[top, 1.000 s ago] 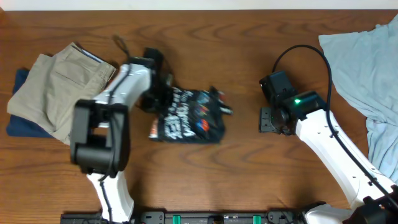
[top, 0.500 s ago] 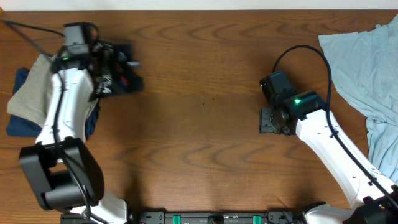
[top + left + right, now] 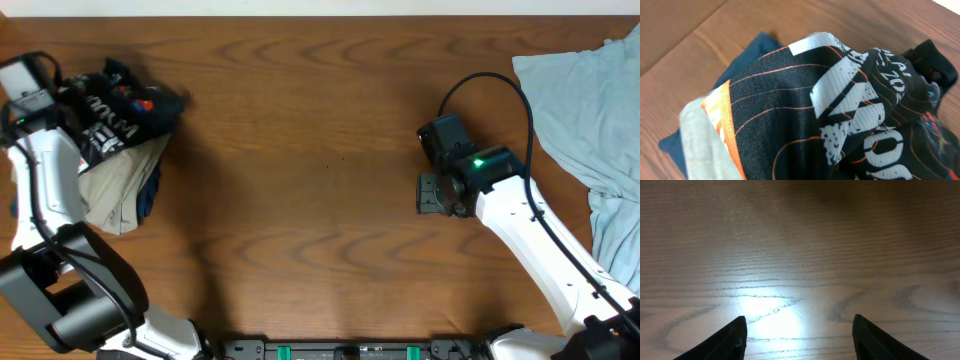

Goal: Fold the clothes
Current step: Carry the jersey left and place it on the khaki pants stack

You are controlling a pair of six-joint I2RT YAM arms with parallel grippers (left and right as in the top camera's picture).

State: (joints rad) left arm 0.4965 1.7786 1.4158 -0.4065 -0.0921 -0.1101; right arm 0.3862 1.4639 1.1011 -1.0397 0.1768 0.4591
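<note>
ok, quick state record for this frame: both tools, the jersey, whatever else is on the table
left tool: shut on the black jersey, far left of the table
black jersey: bunched, white lettering showing, over the khaki trousers; whether it rests on them cannot be told
khaki trousers: folded, left edge, on a navy cloth
right tool: open, empty, over bare wood right of centre
light-blue shirt: crumpled, far right edge
</note>
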